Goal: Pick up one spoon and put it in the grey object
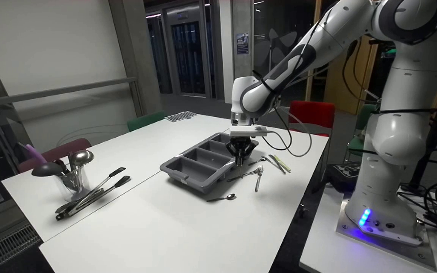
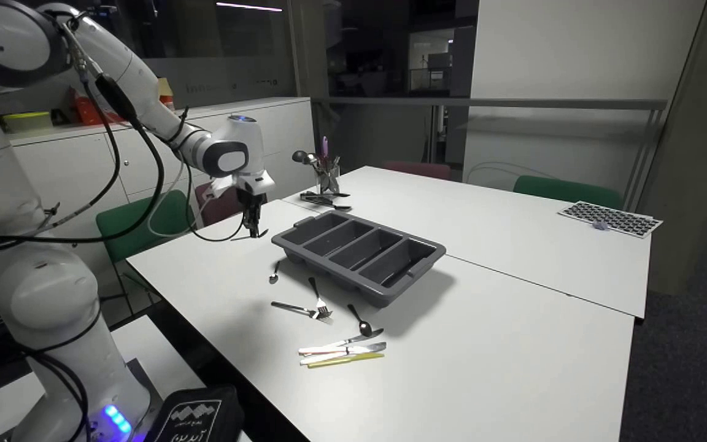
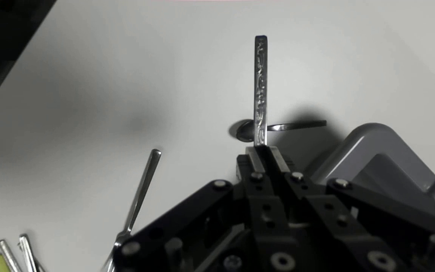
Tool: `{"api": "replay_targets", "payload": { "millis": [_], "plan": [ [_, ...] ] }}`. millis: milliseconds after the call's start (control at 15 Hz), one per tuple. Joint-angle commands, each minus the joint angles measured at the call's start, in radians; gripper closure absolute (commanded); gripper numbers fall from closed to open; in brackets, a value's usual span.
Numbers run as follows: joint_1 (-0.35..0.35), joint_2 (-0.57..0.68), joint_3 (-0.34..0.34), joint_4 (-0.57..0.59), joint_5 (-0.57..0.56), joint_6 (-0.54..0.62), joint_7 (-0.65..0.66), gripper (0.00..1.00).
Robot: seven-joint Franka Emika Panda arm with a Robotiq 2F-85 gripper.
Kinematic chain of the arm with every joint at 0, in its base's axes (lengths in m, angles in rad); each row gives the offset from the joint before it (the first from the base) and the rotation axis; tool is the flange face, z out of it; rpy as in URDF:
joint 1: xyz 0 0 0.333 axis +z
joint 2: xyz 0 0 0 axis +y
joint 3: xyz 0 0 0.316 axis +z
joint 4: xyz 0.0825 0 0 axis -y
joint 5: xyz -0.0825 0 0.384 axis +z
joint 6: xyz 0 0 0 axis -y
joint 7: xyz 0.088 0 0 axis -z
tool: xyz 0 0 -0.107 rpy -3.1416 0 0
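Observation:
My gripper [image 1: 239, 163] is shut on a metal utensil, seen in the wrist view as a flat engraved handle [image 3: 261, 87] pointing away from the jaws [image 3: 264, 149]. Its other end is hidden there; in an exterior view a small dark curved end [image 2: 262, 233] beside the fingertips [image 2: 253, 228] looks like a spoon's. The utensil is held above the white table. The grey tray [image 1: 203, 186] lies beside the gripper; its rim [image 3: 347, 160] shows at the lower right of the wrist view. A loose spoon [image 1: 229, 196] lies near the tray's corner, below the held handle [image 3: 245, 131].
Two forks [image 2: 292, 306] [image 2: 321, 304], a spoon [image 2: 364, 327] and several knives [image 2: 341, 351] lie along the robot's side of the tray. A clear cup of kitchen tools [image 1: 74, 185] and tongs [image 1: 97, 195] stand and lie farther off. A patterned mat [image 2: 611, 219] lies at the back.

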Motion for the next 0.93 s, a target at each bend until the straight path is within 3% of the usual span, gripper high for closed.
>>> {"api": "replay_targets", "payload": {
  "millis": [0, 200, 333, 600, 867],
  "plan": [
    [-0.042, 0.036, -0.004, 0.125, -0.106, -0.223, -0.086, 0.98],
    [-0.046, 0.072, 0.0, 0.207, -0.222, -0.358, -0.127, 0.98],
    [-0.035, 0.091, 0.008, 0.242, -0.295, -0.379, -0.171, 0.98],
    [-0.017, 0.115, 0.021, 0.261, -0.385, -0.316, -0.293, 0.98],
    [-0.017, 0.13, 0.027, 0.25, -0.395, -0.184, -0.46, 0.98]
  ]
}}
